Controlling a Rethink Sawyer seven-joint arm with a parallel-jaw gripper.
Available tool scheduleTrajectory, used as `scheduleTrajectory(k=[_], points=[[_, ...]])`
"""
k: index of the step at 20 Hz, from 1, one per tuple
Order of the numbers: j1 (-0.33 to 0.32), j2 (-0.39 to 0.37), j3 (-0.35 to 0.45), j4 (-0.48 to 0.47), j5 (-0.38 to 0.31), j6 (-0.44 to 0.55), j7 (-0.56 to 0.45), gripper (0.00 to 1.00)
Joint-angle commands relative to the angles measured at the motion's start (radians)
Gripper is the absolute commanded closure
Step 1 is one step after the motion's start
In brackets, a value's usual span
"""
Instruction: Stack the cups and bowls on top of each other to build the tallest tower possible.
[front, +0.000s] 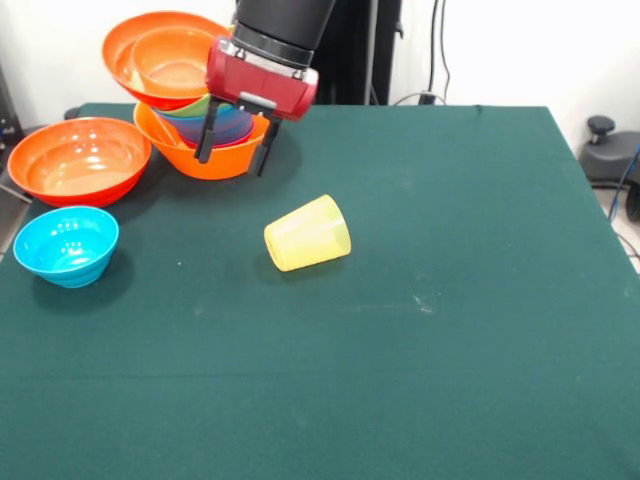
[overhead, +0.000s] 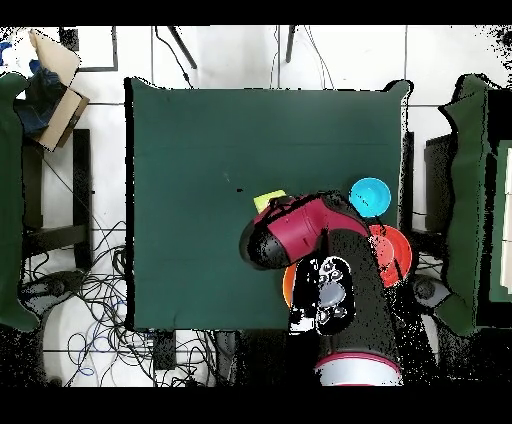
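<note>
On the green table one pale-yellow cup lies on its side near the middle, its wider mouth turned toward the right and away from the camera. Two bowls stand alone by the table's left edge in the front view: a red-orange bowl, wide and upright, and a smaller cyan bowl just in front of it, the two close but apart. Behind them rises the tower: a large light-orange bowl at the bottom, then a magenta rim, a blue bowl and a lime green bowl nested inside, and on top a tilted orange pair, a broad one with a smaller orange bowl sitting in it. That makes six pieces in the pile as far as the rims can be counted.

The gripper hangs in front of the tower, its two black fingers spread wide and holding nothing, tips level with the lowest bowl. In the overhead view the arm covers most of the tower; the cup's yellow edge shows beside the red wrist.
</note>
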Motion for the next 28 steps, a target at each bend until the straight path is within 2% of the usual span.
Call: scheduleTrajectory(k=[1, 11, 17, 24, 28], points=[[0.055, 0.014, 0.061, 0.026, 0.018, -0.047, 0.041, 0.0], [0.13, 0.044, 0.036, 0.033, 0.056, -0.068, 0.113, 0.0], [0.201, 0.111, -0.024, -0.001, 0.067, -0.124, 0.175, 0.0], [0.264, 0.2, -0.102, -0.048, 0.098, -0.215, 0.203, 0.0], [0.256, 0.236, -0.11, -0.063, 0.12, -0.256, 0.17, 0.0]])
